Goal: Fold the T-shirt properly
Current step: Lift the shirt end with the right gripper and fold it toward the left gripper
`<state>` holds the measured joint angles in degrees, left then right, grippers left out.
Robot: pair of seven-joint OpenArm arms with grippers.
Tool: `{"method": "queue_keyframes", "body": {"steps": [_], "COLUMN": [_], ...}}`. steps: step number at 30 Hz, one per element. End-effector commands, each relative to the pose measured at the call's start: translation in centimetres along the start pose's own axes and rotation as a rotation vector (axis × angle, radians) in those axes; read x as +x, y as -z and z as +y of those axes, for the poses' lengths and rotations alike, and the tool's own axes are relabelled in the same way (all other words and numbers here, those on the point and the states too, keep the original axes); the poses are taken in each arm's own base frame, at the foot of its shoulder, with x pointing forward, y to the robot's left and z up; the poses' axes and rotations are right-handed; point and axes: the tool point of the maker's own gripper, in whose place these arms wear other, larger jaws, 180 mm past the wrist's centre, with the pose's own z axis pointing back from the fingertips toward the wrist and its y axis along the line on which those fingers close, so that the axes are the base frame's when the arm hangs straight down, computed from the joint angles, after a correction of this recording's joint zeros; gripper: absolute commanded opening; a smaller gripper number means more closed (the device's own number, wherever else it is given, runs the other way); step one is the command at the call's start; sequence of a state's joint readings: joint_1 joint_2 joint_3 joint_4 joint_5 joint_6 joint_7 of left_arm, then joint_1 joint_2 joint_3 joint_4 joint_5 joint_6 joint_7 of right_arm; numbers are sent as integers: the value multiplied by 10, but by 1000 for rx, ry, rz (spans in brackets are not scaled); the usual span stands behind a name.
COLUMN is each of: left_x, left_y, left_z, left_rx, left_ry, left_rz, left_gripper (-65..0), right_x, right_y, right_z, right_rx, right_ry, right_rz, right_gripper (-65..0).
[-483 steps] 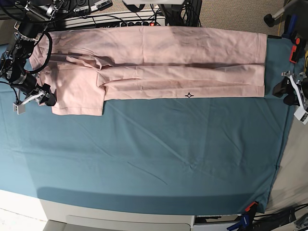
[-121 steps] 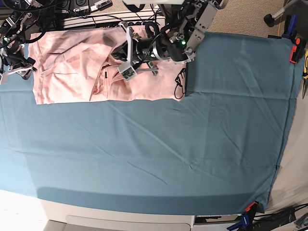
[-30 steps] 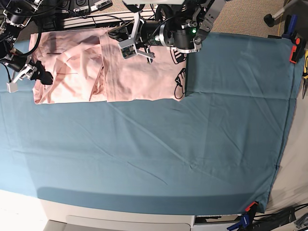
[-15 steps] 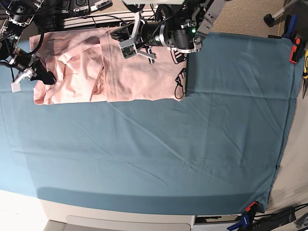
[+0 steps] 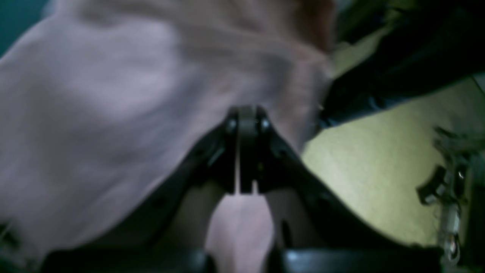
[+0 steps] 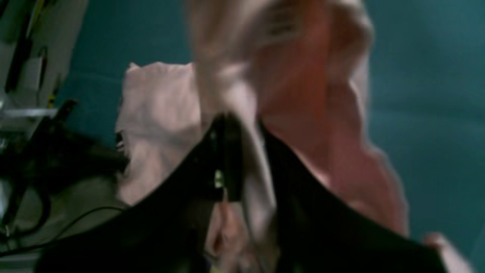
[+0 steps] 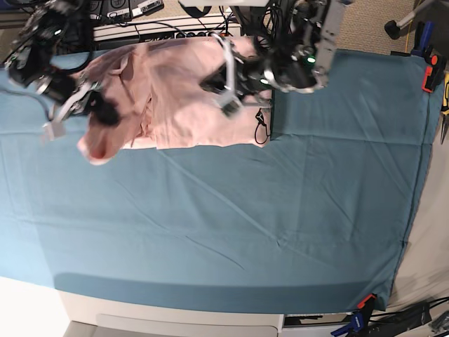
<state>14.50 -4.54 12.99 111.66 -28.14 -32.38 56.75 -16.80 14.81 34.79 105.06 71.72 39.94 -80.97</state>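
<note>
1. Teal cloth (image 7: 231, 225) covers the table in the base view, with cables and gear along the far edge. The T-shirt (image 7: 179, 91) lies bunched at the far left part of the cloth, black print showing at its right edge. The right gripper (image 7: 105, 112) sits at the shirt's left end, where a fold is lifted off the cloth. The left gripper (image 7: 217, 88) is over the shirt's middle.
2. Blurred pink T-shirt (image 5: 113, 94) fills most of the left wrist view. The left gripper (image 5: 242, 151) has its jaws pressed together; whether fabric is caught between them I cannot tell.
3. Teal cloth (image 6: 428, 94) backs the right wrist view. The right gripper (image 6: 242, 163) is nearly closed, with a strip of T-shirt (image 6: 295, 76) pinched between the jaws and rising away from them.
</note>
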Motion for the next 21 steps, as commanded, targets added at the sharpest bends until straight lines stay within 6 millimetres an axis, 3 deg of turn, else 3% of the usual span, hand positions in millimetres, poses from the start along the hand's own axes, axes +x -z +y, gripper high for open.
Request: {"method": "queue_keyframes", "body": {"steps": [1,4,9,15,21], "left_x": [12,6,0,-5,-3], "left_y": [-9,-29,-57,-78,-83], "left_z": [7,34,62,80,85], "left_rx": [18,98,152,195,206], "left_ry": [7,3,-47,-78,-91], "left_rz": [-49,-42,-55,-64,-79], "left_gripper": [-650,-650,-650,-650,-650], "right_x": [8,-5,-34,-31,-25], "right_y": [-1,14,54,90,112], "right_z": [11,39,83,118,144], "right_rx": [20,81,182,242,268], "right_ry": [-22,-5,-18,-78,-110], "right_rz": [-38,-26,78,75,44], "right_gripper": [-650,-650,-650,-650,-650]}}
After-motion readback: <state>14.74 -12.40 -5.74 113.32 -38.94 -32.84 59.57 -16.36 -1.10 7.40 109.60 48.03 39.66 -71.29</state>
